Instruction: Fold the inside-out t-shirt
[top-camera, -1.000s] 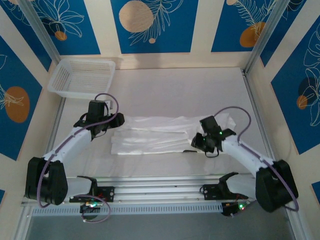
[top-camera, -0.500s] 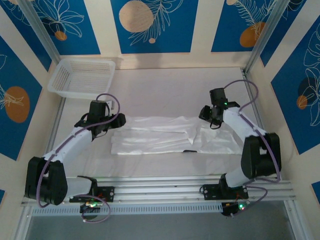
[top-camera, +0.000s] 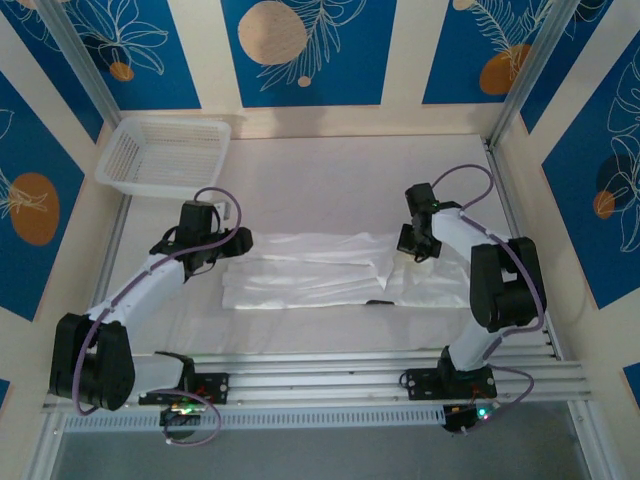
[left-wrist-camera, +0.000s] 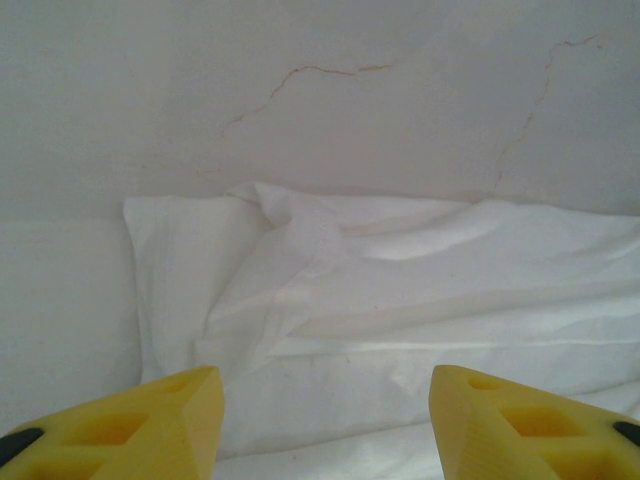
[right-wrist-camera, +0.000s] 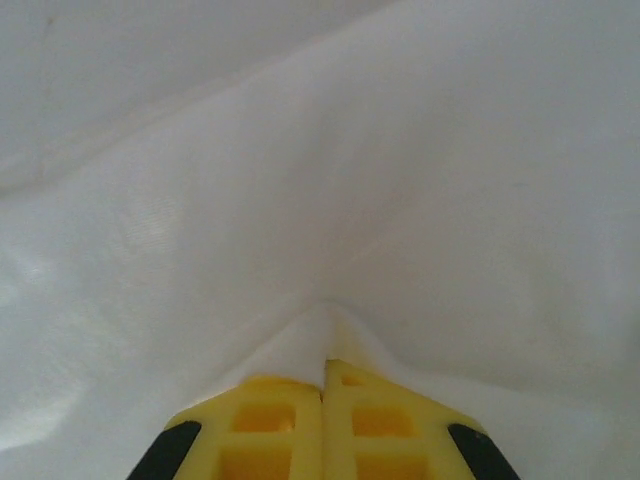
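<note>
The t-shirt (top-camera: 320, 272) lies flat in the middle of the overhead view, a wide, wrinkled white band running left to right across the pale table (top-camera: 330, 170), with lengthwise creases and a small dark tag (top-camera: 378, 302) at its lower edge. The left gripper (top-camera: 237, 240) sits at the shirt's left end, its arm reaching in from the lower left of the frame. In the left wrist view this gripper (left-wrist-camera: 322, 385) has its two yellow fingers (left-wrist-camera: 170, 425) spread well apart at the bottom of the frame, with nothing between them but the cloth below. The shirt (left-wrist-camera: 400, 290) fills the lower half of that picture, and its rumpled corner sits at centre left with bare table above it. Whether the fingers touch the cloth I cannot tell. The right gripper (top-camera: 415, 248) is down on the shirt towards its right end, its arm bent sharply back on itself along the right side of the overhead frame. In the right wrist view that gripper (right-wrist-camera: 323, 372) has its yellow fingers pressed together at bottom centre, and a little peak of white cloth (right-wrist-camera: 350, 200) is pinched at their tips, with folds fanning upward from it. A white mesh basket (top-camera: 120, 178) stands in the upper left corner of the table, well apart from the shirt.
</note>
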